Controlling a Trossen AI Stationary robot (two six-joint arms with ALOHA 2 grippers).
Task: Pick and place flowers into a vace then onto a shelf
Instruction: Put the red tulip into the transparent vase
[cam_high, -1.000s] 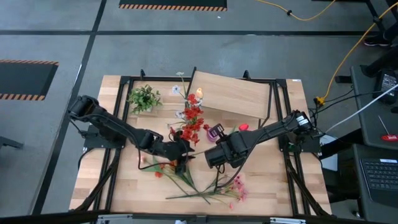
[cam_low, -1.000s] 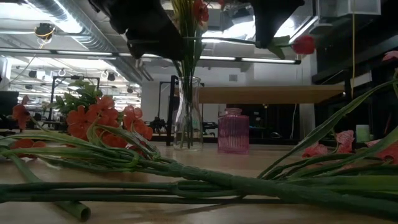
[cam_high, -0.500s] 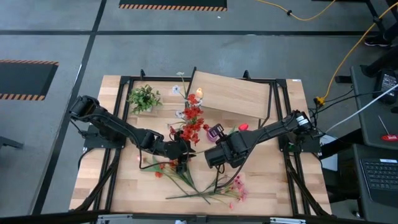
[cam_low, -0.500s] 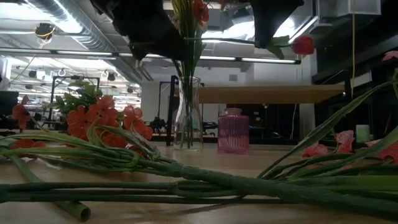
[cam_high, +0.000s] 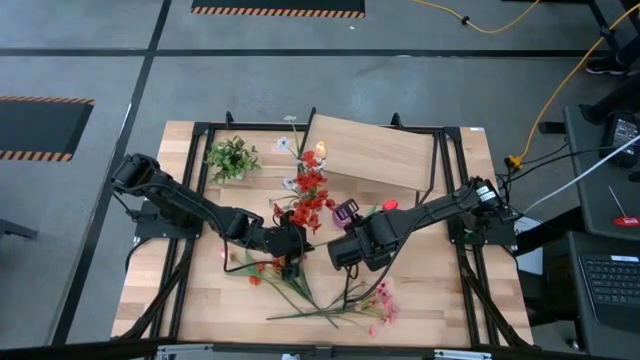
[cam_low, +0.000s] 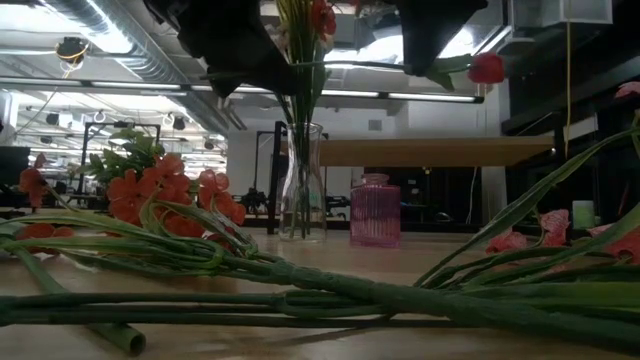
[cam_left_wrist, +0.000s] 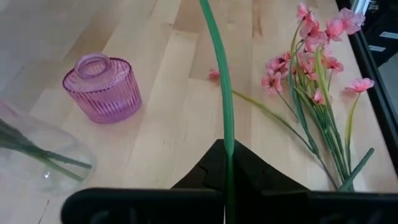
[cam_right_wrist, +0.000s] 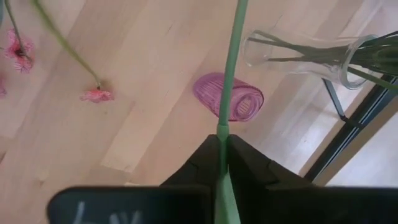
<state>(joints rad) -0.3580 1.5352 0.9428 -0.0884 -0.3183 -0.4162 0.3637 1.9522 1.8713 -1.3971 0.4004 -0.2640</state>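
A red-bloomed flower (cam_low: 487, 68) hangs level above the table, its green stalk (cam_low: 370, 65) spanning between both grippers. My left gripper (cam_high: 294, 247) and my right gripper (cam_high: 342, 243) face each other, each shut on that stalk. Just beyond them stands the clear vase (cam_low: 302, 180), with several red flowers (cam_high: 310, 193) in it. More loose flowers lie on the table: orange ones (cam_high: 265, 266) and pink ones (cam_high: 381, 300). The shelf (cam_high: 375, 152) stands at the far side on black legs. My left gripper pinches the thin green stalk (cam_left_wrist: 227, 138) between its two fingers, away from the bloom. The fingers come from the table's left and lie along the stalk. The stalk runs on ahead, clear of the table. My right gripper pinches the same stalk (cam_right_wrist: 223, 127) between its two fingers, nearer the bloom. The fingers come from the table's right, slanting down, along the stalk. The bloom end (cam_high: 390, 205) trails behind the gripper, lifted clear.
A small ribbed pink glass jar (cam_high: 345, 212) stands beside the vase, under the held stalk. A green leafy tuft (cam_high: 232, 158) sits at the far left. Black frame bars run along the table's sides. Long stalks (cam_low: 300, 290) lie across the near part of the table.
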